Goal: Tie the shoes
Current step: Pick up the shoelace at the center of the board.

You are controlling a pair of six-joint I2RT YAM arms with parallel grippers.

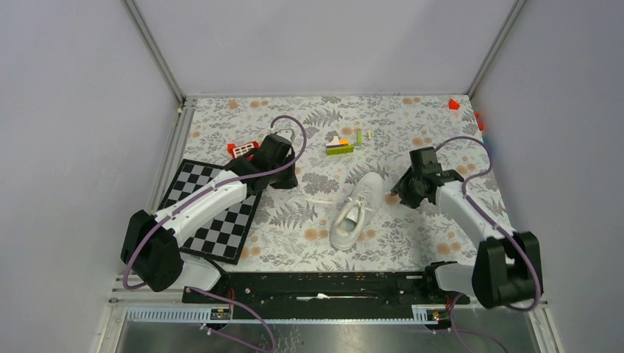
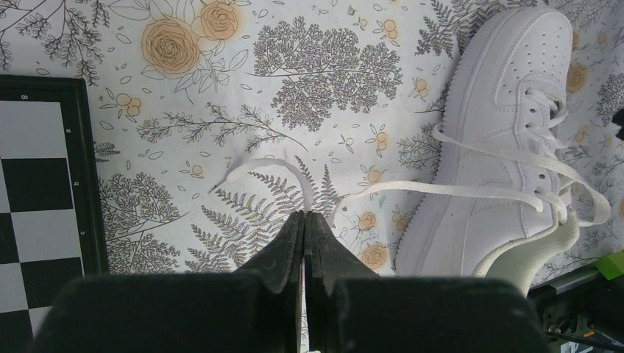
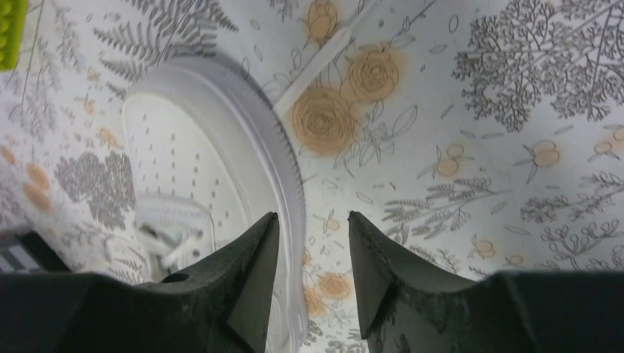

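Note:
The white shoe [image 1: 357,209] lies in the middle of the floral mat, toe pointing away from the arms, its laces untied. One loose lace [image 2: 471,193] runs left off the shoe [image 2: 508,110] and curves in to my left gripper [image 2: 305,214], which is shut on it, with a thin white strip showing between the fingers. The lace's free end [image 2: 228,176] rests on the mat. In the top view the left gripper [image 1: 291,182] sits just left of the shoe. My right gripper [image 3: 313,218] is open and holds nothing; it hovers by the shoe's toe [image 3: 199,154], and in the top view the right gripper [image 1: 401,193] is to the shoe's right.
A black-and-white chessboard [image 1: 213,213] lies under the left arm. A red toy [image 1: 240,149] sits behind the left gripper. Green and yellow blocks [image 1: 340,145] lie beyond the shoe. A red block [image 1: 454,104] is at the far right corner. Grey walls enclose the mat.

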